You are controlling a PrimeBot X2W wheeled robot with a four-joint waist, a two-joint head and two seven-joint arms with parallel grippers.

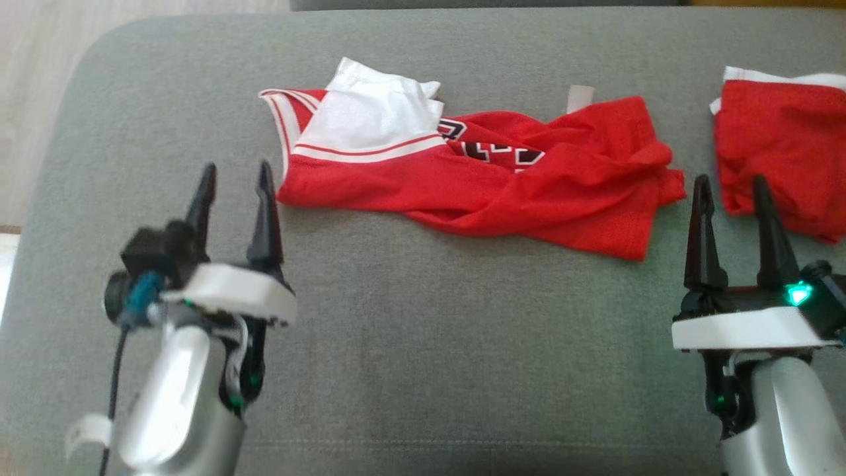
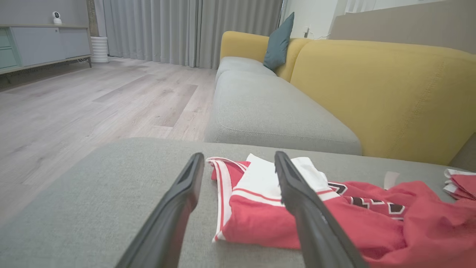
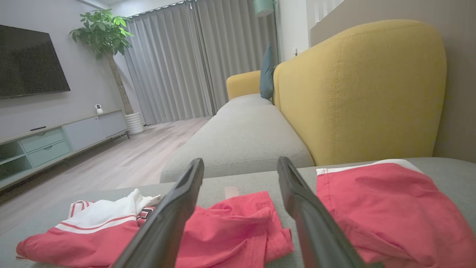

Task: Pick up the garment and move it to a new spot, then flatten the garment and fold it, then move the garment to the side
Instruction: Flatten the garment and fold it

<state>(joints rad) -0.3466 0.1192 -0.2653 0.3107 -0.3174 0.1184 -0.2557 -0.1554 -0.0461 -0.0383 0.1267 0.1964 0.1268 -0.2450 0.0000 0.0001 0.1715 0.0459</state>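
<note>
1. Nearest the camera in the head view, both pale forearms are cut off by the bottom edge. The left one leans up and rightwards, and its wrist is blurred.
2. The left gripper points away from the robot over the grey seat. Its two dark fingers stand apart with nothing between them. The tips are near the garment's left end, and whether the right finger touches the cloth cannot be told.
3. The right gripper also points away, upright, fingers spread and empty. Its tips lie between the garment's right end and a second red piece.
4. The garment, red with white trim, lies crumpled across the middle of the seat. A white layer is turned up at its left end, and folds hide most of the dark lettering.
5. In the left wrist view the left gripper's fingers frame that white-trimmed end and cover part of it.
6. A pale strip shows at the garment's far edge; whether it is attached cannot be told.
7. The second red piece runs off the right edge of the head view. In the right wrist view it lies just right of the right finger.
8. Beyond the seat rises a yellow backrest, with a teal cushion farther off.
</note>
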